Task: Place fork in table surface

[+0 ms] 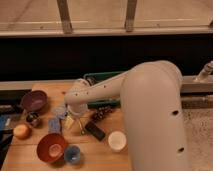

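Observation:
My gripper hangs from the white arm's wrist, low over the left-middle of the wooden table surface. A thin silvery piece that looks like the fork slants down just right of the gripper, its lower end at the tabletop. I cannot tell whether the gripper holds it. A pale yellowish piece shows right under the gripper.
A black bar and a white cup lie to the right. A red bowl, small blue cup, orange fruit, purple bowl and blue object crowd the left. A green tray stands behind.

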Robot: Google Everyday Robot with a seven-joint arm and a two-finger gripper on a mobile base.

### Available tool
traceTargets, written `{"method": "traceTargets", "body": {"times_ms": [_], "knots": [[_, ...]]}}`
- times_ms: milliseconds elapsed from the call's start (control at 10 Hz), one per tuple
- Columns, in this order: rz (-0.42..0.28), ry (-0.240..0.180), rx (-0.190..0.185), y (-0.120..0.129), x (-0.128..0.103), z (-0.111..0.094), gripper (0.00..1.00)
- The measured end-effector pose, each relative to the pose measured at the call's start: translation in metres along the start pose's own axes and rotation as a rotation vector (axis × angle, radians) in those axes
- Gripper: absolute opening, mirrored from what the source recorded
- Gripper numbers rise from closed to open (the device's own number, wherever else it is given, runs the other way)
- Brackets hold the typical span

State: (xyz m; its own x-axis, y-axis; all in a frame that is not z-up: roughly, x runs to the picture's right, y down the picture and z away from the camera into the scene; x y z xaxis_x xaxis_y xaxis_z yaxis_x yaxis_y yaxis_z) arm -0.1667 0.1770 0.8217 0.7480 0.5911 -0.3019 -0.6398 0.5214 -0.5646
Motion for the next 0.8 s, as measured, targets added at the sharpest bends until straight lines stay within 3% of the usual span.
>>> {"method": "traceTargets", "body": {"times_ms": [300, 800], "knots": [[-0.019, 0.018, -0.034, 0.008, -0.017, 0.025, 0.80], [0.005, 0.113, -0.001, 0.007, -0.005, 0.053, 0.80]]}}
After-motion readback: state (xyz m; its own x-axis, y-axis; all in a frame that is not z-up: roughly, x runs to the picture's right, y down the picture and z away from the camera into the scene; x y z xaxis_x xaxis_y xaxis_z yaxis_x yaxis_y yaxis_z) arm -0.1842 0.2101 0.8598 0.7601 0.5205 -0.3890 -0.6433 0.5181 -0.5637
